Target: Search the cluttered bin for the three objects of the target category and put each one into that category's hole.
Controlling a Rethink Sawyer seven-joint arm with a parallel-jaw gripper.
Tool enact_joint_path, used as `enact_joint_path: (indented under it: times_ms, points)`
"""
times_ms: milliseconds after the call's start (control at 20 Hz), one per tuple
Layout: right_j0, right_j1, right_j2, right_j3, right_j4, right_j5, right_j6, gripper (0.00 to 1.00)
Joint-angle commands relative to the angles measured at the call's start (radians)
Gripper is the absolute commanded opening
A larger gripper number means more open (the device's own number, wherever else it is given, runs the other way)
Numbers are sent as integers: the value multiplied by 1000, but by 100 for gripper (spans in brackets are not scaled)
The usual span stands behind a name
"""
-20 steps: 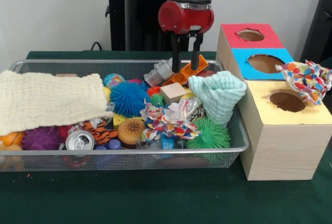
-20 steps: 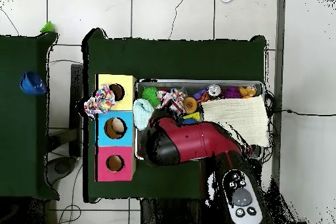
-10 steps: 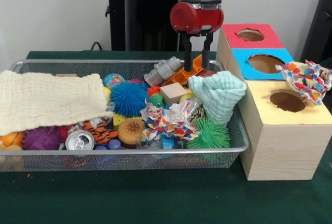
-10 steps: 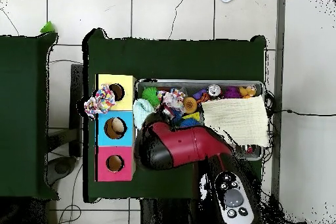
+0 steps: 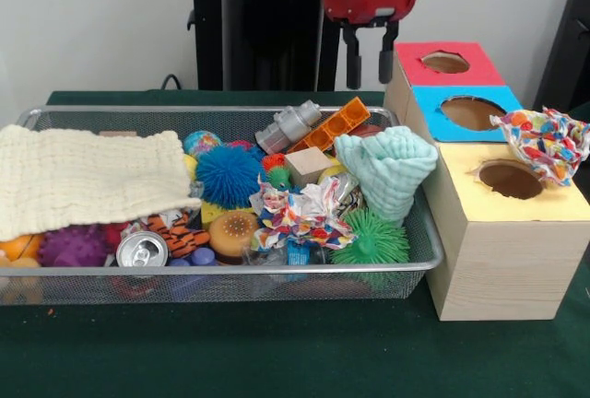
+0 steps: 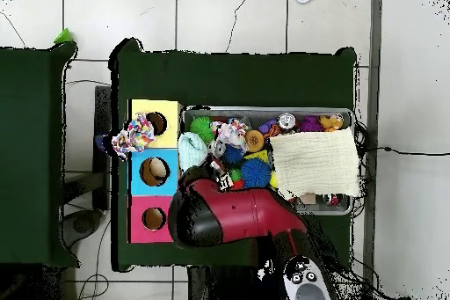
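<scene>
Hanging high over the far right corner of the bin (image 5: 230,271), the gripper (image 5: 367,64) has its two fingers spread and carries nothing. It sits just left of the red hole (image 5: 445,62) in the box (image 5: 498,260). Which category is wanted cannot be read from the scene, but the orange brick (image 5: 339,123) is the likeliest candidate. It lies almost straight below the claw, slightly to its left, at the bin's far right among the clutter. In the front view its long axis runs diagonally, low end toward the left beside the grey bottle (image 5: 291,124), high end pointing right toward the box. A grasp would probably need the fingers set across that diagonal.
</scene>
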Motion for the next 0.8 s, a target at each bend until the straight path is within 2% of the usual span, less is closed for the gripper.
enact_joint_path:
  times_ms: [50,550,800]
  points:
    - [-14,-82,97,117,128,174,171,100]
    - [49,-55,90,128,207,127,210,100]
    - [99,-22,67,104,230,92,236,100]
